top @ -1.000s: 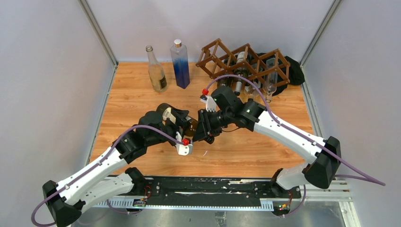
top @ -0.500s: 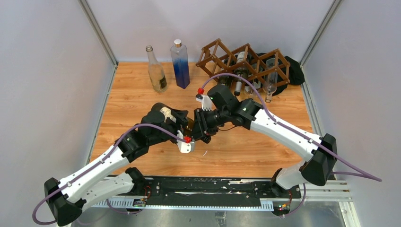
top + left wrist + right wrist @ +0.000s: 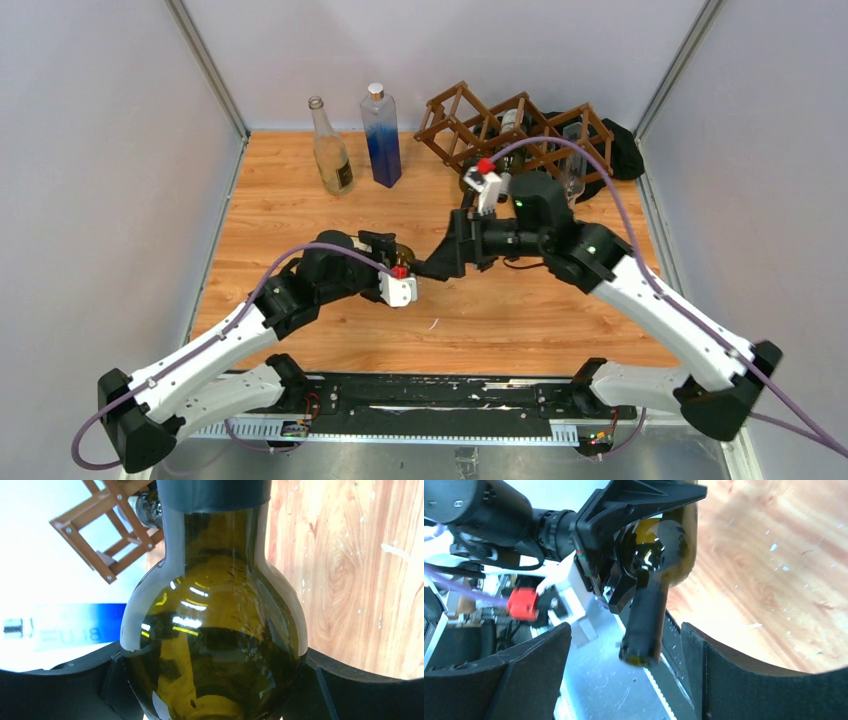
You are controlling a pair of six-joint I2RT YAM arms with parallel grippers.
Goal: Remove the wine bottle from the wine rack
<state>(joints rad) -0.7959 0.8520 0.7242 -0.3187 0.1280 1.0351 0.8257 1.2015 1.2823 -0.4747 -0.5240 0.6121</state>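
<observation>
The wine bottle (image 3: 215, 630) is dark olive glass with a black-capped neck (image 3: 646, 625). It lies off the rack above the middle of the table, and only a sliver of it (image 3: 404, 253) shows in the top view. My left gripper (image 3: 388, 256) is shut on its wide body, one finger (image 3: 50, 680) on each side. My right gripper (image 3: 624, 680) stands open around the neck end, with a gap to each finger. The wine rack (image 3: 520, 130), a dark brown lattice, stands at the back right behind my right arm.
A clear bottle (image 3: 330, 150) and a square blue bottle (image 3: 381, 138) stand upright at the back left. The rack holds other bottles (image 3: 510, 125) and a clear glass bottle (image 3: 572, 170). A black object (image 3: 625, 150) lies behind the rack. Walls close in both sides.
My right gripper has opened, let go of the bottle's neck and drawn back to the right. My left gripper closed on the bottle's body and now carries it alone.
</observation>
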